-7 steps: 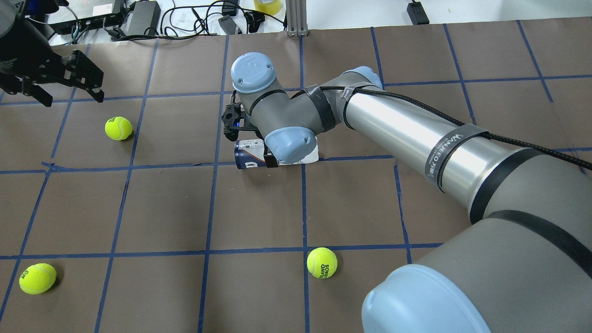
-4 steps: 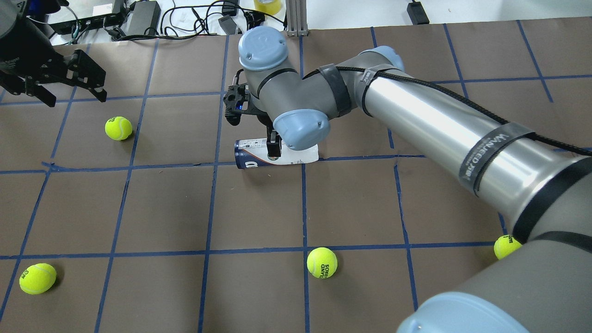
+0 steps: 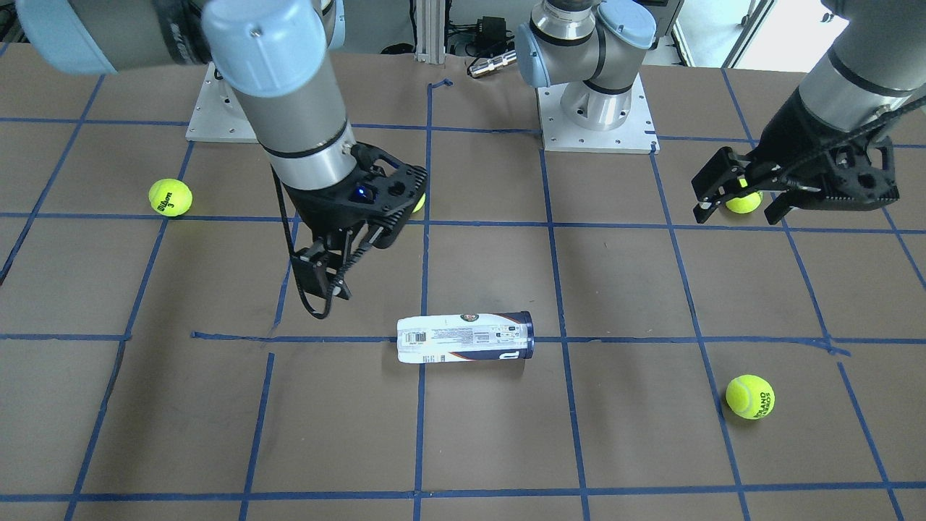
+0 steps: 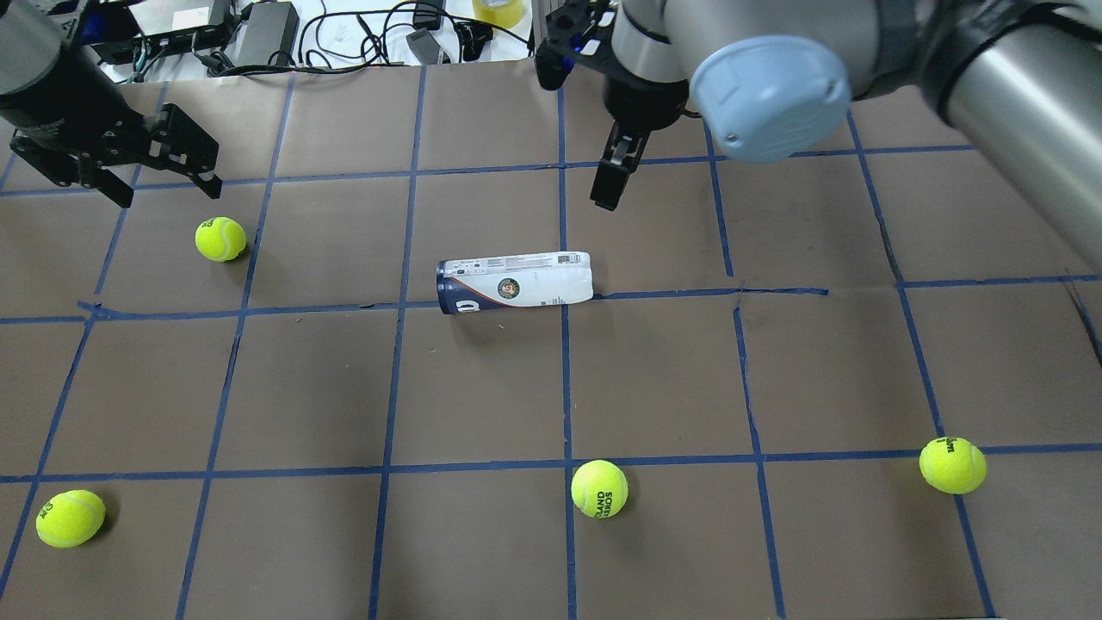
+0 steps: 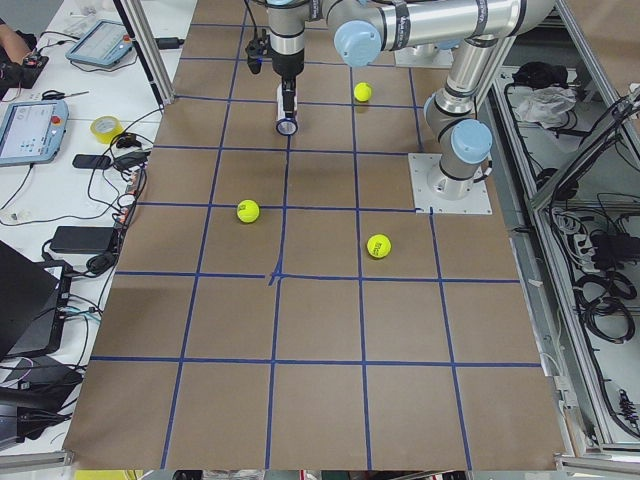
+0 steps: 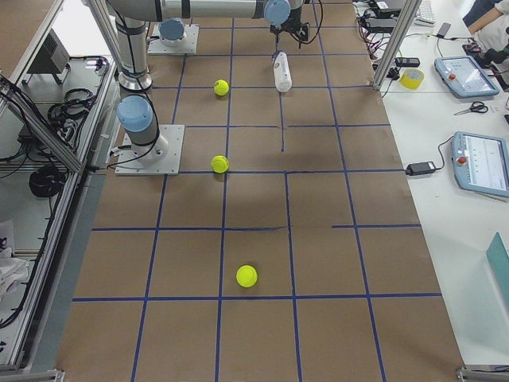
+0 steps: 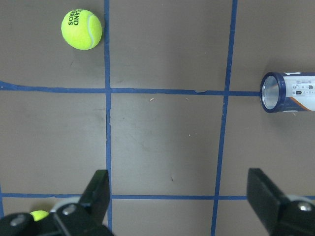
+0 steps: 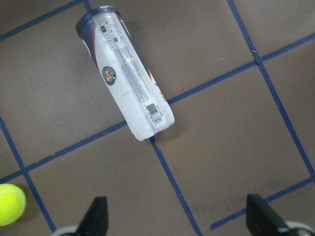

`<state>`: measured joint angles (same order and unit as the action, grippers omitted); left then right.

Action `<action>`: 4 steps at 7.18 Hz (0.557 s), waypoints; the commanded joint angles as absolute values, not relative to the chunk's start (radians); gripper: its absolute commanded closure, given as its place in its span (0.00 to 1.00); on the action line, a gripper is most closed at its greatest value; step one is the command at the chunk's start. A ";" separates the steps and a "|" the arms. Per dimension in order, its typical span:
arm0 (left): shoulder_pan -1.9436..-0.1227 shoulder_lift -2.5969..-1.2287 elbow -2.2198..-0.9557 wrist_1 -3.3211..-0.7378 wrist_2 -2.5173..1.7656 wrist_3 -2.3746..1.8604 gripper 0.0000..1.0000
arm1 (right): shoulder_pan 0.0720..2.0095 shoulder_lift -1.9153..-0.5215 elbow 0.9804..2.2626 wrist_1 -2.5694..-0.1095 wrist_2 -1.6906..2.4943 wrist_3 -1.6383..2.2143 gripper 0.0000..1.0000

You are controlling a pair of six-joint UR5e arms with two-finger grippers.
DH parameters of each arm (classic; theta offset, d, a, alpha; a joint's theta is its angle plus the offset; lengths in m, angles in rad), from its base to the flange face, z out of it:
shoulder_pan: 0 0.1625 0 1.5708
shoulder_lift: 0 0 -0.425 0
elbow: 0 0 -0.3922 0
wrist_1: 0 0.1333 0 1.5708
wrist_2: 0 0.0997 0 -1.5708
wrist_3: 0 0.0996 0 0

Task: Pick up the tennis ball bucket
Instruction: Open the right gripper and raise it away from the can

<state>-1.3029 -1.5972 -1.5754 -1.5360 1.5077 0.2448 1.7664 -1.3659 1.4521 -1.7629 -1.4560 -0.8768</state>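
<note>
Seeing tennis ball bucket (image 4: 515, 282) flat on its side mid-table (image 4: 344, 387), white end over a blue tape (image 4: 654, 294) crossing, navy rim toward robot's left, well away from every edge. Counting four tennis balls (image 4: 599, 488), all well apart from it. Reading right gripper (image 3: 324, 281) as spread, holding nothing, hanging above without touching. Reading left gripper (image 4: 165, 185) as spread too, far-left, near a ball.

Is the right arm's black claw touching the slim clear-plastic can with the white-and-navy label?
Apart. The front-facing view shows bare brown table between the black right gripper and the clear-plastic tennis ball bucket lying on its side.
</note>
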 commanded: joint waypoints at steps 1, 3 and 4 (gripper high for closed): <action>-1.304 -1.627 -1.627 -1.508 1.308 0.282 0.00 | 1.633 -1.498 1.453 -1.613 -1.471 -0.798 0.00; -1.304 -1.689 -1.745 -1.332 1.148 0.288 0.00 | 1.530 -1.564 1.451 -1.557 -1.531 -0.608 0.00; -1.304 -1.721 -1.794 -1.259 1.041 0.288 0.00 | 1.526 -1.587 1.456 -1.536 -1.572 -0.501 0.00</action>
<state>-1.3039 -1.6835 -1.7299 -1.3519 1.1583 0.2872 1.5511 -1.5545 1.4526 -1.5642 -1.5287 -0.6213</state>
